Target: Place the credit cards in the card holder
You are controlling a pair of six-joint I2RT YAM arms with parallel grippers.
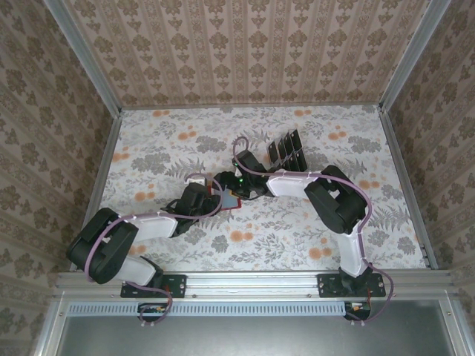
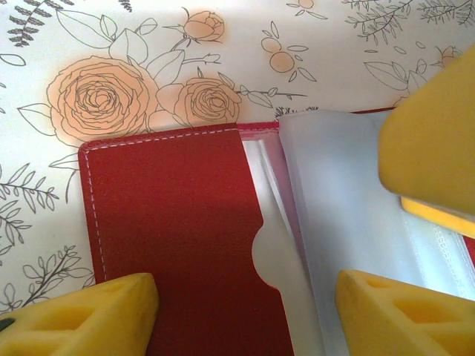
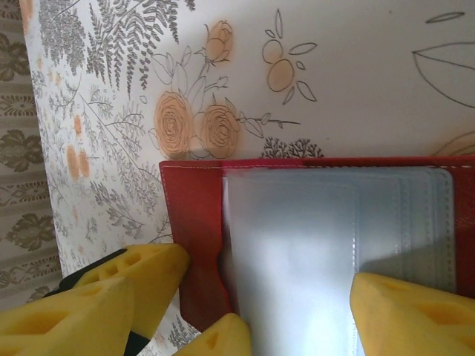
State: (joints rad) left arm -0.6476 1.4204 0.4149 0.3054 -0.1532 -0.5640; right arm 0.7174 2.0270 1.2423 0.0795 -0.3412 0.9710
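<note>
The card holder (image 1: pixel 232 201) is a red wallet lying open on the flowered table, its pale pockets (image 2: pixel 349 208) facing up. Both grippers meet over it. My left gripper (image 2: pixel 245 319) is open: one yellow finger (image 2: pixel 82 315) rests by the red flap's outer edge and the other (image 2: pixel 404 311) on the pockets. My right gripper (image 3: pixel 245 304) is open too, straddling the same end of the card holder (image 3: pixel 193 222), with one finger (image 3: pixel 412 315) on the pockets. Neither holds a card. The credit cards (image 1: pixel 286 150) stand dark in a clear rack behind.
The clear slotted rack (image 1: pixel 291 157) stands just behind the right arm's wrist. Patterned walls close the table on the left, back and right. Open tabletop lies to the far left and near right of the card holder.
</note>
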